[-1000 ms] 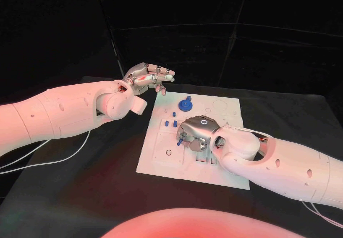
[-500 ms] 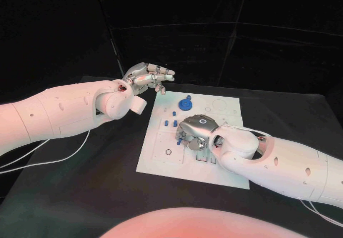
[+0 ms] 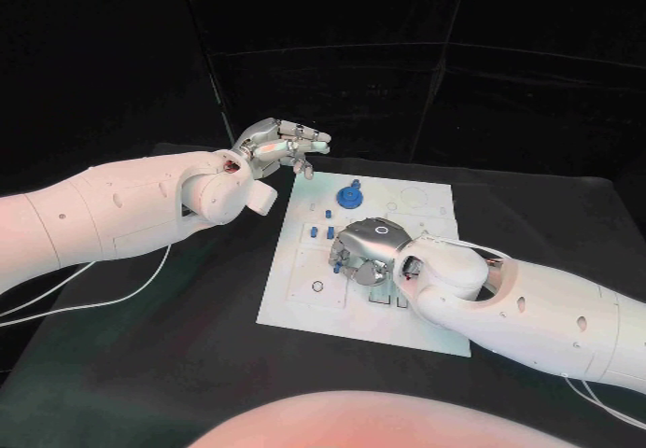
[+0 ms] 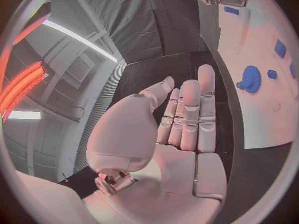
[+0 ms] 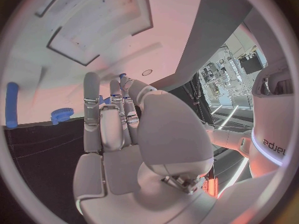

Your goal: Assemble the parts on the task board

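Head view, my right hand [image 3: 366, 252] hovering low over the task board [image 3: 299, 301], whether it is gripping anything I cannot tell, my left hand [image 3: 279, 145] hanging empty, fingers apart, beyond the board's far-left corner, blue gear [image 3: 349, 198] sitting between them.

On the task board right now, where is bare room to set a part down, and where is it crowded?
Free: the task board's near-left corner, and its far-right area beside the blue gear. Crowded: the middle, where the right hand hangs over the small blue pegs. The left hand is off the board's far-left corner.
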`<action>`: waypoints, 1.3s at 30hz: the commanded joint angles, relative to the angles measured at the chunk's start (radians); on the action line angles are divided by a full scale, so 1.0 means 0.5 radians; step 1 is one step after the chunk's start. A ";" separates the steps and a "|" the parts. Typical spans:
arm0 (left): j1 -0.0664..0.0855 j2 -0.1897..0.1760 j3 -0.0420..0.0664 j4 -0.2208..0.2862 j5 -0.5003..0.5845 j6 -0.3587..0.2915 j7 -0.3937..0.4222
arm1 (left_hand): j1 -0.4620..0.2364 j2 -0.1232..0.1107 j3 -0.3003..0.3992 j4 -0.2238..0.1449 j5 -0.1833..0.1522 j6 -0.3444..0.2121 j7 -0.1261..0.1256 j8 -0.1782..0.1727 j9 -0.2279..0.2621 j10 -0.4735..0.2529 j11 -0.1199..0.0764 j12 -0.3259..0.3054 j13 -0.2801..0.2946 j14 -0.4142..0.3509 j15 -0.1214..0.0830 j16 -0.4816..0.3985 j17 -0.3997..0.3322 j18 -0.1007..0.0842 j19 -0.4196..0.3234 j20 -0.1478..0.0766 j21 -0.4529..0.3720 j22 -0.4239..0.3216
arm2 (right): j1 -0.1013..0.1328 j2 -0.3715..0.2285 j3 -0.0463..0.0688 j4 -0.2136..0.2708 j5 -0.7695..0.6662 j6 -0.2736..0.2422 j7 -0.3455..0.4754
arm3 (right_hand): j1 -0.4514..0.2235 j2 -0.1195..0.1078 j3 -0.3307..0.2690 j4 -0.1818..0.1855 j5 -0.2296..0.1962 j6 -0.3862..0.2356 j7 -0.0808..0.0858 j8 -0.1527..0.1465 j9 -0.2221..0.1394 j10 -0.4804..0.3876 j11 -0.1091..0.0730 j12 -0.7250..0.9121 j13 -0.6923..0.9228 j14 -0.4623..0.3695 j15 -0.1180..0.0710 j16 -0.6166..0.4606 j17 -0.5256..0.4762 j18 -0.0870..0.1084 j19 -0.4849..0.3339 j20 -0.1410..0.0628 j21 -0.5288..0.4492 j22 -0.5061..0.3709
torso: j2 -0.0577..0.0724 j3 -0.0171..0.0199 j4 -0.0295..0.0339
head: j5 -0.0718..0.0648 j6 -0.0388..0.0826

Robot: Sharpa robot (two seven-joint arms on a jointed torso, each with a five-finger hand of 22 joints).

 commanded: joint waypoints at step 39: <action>0.002 -0.005 0.000 0.003 -0.006 0.038 -0.009 | 0.012 0.005 -0.010 0.000 -0.005 -0.021 0.003 -0.013 -0.002 -0.013 0.003 0.007 0.002 -0.017 -0.002 -0.015 -0.006 0.025 -0.018 0.003 -0.015 -0.003 | -0.001 -0.120 -0.002 0.118 0.131 -0.261 0.089 | -0.167 -0.113 -0.059 0.031 0.029 -0.243 0.089 -0.141 -0.003 -0.327 0.108 -0.147 -0.055 0.061 0.078 0.000 -0.021 0.028 -0.010 0.075 -0.030 -0.023 | -0.002 0.0014 -0.004 | -0.004 0.007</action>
